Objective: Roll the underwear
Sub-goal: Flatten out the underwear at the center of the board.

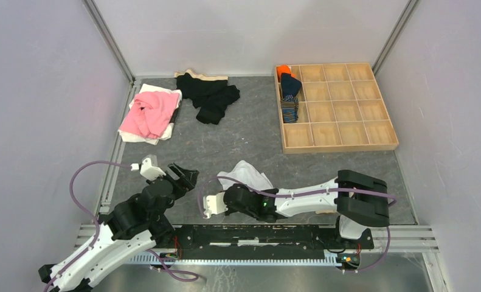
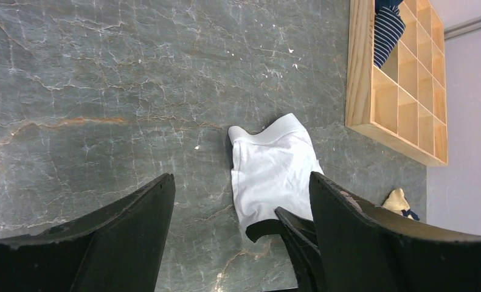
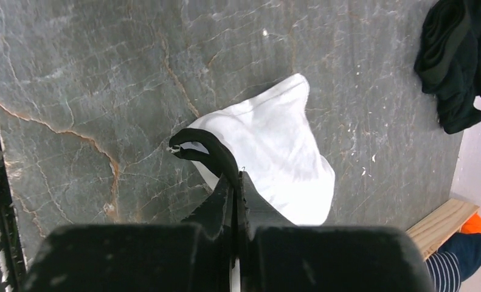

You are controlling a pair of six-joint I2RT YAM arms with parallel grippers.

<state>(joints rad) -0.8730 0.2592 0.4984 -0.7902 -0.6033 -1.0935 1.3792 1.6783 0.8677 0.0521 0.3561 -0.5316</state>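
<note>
Obs: the white cloth brief with black trim (image 3: 277, 143) lies crumpled on the grey marbled table (image 1: 225, 137), near the front edge, between the two arms and well apart from the wooden compartment tray (image 1: 341, 149).

Right gripper (image 3: 236, 188): clenched, fingers pressed together, with a loop of the black trim (image 3: 198, 143) pinched at the tips and lifted off the table. The grip looks thin, on the band only.

Left gripper (image 2: 241, 182): released, jaws wide, hovering just left of the brief and touching nothing.

Step in hand, as I read it: spreading the brief flat before rolling.

Notes for you:
- Draw the trim out low and slowly, since a thin pinch may slip.
- Bring your left gripper to the opposite edge, the white waistband (image 2: 273, 131), and hold it down so the cloth spreads instead of sliding.
- Don't start the roll until the folds are out, or it will come out lopsided.
</note>
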